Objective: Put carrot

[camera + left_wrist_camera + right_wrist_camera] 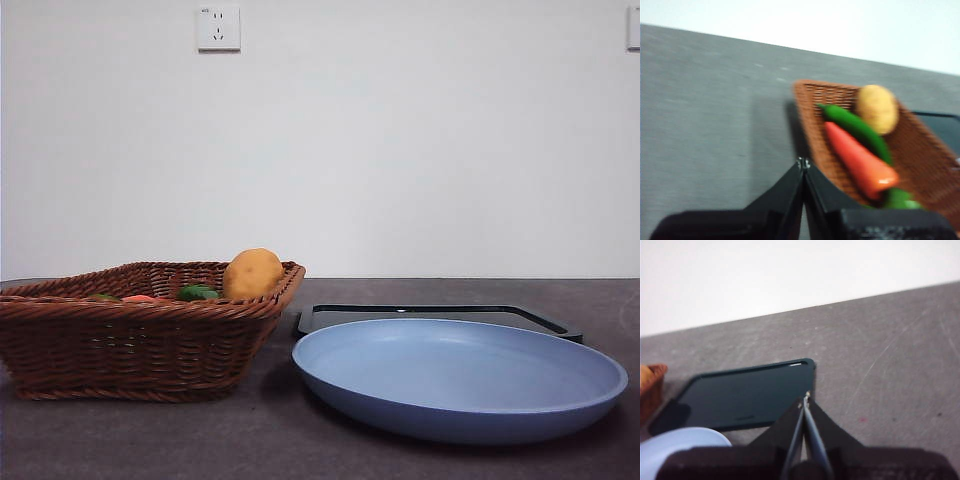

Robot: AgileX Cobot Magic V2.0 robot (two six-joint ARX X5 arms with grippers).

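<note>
L to R: 1 wicker basket (130, 345) w/ 1 carrot (860, 161), 1 green pepper (856, 129), 1 potato (252, 273); then 1 blue plate (460, 375), 1 dark tray (440, 315) just behind it. Carrot lies in basket, orange-red, tapered, leaf tuft partly cut off by left gripper (803, 163); front view shows only a sliver over the rim. Left gripper clenched, empty, near the basket. Right gripper (806, 397) clenched, empty, near the tray corner.

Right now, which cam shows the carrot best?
Left wrist view: the carrot lies full length in the basket, though blurred. Front view shows only an orange sliver over the rim. Right wrist view shows none.
</note>
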